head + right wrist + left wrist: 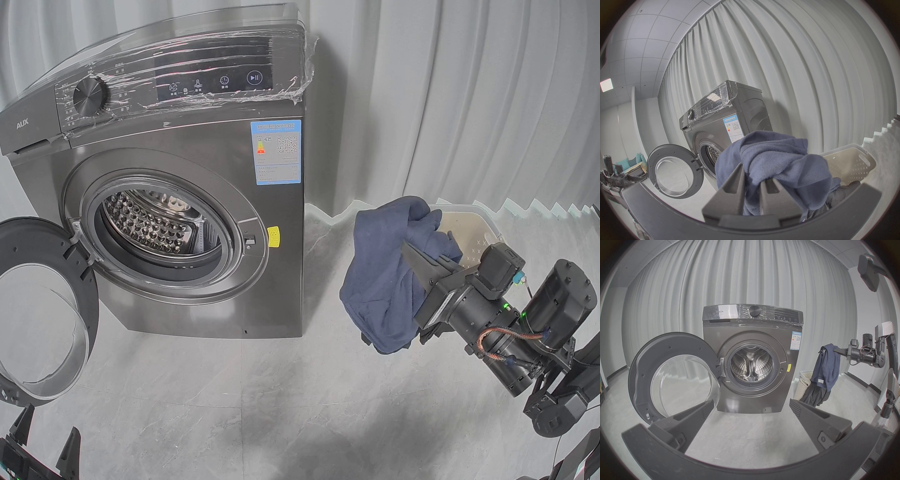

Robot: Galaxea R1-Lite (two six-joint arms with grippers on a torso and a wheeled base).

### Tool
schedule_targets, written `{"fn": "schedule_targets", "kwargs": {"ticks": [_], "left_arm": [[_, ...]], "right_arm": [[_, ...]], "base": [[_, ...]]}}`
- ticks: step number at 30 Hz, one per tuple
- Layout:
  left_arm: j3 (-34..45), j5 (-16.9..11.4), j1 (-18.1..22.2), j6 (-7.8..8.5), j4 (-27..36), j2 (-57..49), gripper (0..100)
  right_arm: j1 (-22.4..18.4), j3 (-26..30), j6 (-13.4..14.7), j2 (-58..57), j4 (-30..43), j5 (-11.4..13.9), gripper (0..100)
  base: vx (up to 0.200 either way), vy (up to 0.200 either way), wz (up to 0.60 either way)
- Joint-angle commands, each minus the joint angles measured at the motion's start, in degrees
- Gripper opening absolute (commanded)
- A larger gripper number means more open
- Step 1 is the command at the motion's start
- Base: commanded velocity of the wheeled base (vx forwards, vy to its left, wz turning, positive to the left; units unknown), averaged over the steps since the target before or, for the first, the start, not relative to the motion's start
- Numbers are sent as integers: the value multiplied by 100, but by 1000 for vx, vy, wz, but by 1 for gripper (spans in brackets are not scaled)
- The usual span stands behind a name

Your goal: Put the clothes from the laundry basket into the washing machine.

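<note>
A grey front-loading washing machine (187,206) stands at the left with its round door (44,312) swung wide open and the drum (156,225) bare. My right gripper (415,259) is shut on a navy blue garment (387,281), which hangs in the air beside the beige laundry basket (475,228) at the machine's right. In the right wrist view the navy garment (778,165) bulges over the closed fingers (734,190). A dark cloth (815,394) droops over the basket (803,382). My left gripper (750,415) is open and low, facing the machine (753,358).
White curtains (450,94) hang behind the machine and basket. The grey tiled floor (250,400) between the machine and the robot is bare. The open door stands out to the left of the drum opening.
</note>
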Motion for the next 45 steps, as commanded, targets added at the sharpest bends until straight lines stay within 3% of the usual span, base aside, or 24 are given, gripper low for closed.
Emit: {"fn": "schedule_targets", "kwargs": {"ticks": [1,25,45], "left_arm": [[92,-2,1,-3,-1,-75,100],[92,-2,1,-3,-1,-84,100],[92,-2,1,-3,-1,-84,100]], "right_arm": [[5,0,2,7,-16,1,0],[119,-9,11,-1,-139,19,0],[101,-35,46,-1,-192,54,0]], "base": [[0,200,0],[0,200,0],[-60,0,0]]}}
